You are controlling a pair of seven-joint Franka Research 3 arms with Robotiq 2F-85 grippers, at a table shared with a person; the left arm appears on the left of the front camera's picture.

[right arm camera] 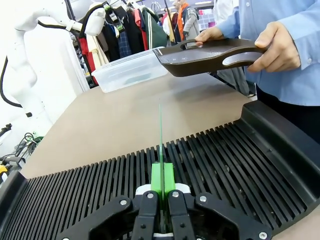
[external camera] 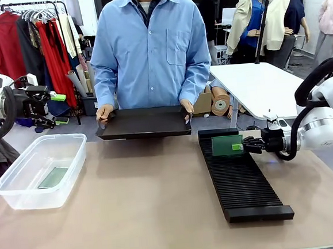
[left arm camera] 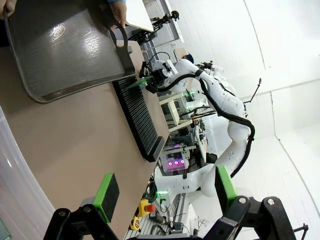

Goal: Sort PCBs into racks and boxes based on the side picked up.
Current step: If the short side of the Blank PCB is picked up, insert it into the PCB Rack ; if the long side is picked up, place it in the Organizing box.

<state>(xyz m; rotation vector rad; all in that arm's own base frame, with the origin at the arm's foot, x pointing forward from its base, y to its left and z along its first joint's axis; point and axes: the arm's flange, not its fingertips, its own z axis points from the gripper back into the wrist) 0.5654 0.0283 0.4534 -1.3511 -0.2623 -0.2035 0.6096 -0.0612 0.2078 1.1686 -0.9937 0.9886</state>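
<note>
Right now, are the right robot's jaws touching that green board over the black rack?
Touching. In the right wrist view the right gripper is shut on the PCB, held edge-on and upright above the rack.

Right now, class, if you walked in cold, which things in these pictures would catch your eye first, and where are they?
The right gripper holds a green board on edge over the far end of the long black slotted rack, on the table's right side. Across the table, a person in a blue shirt holds a black tray in both hands. On the left sits a clear tub with another board inside, and the left gripper is open.
</note>
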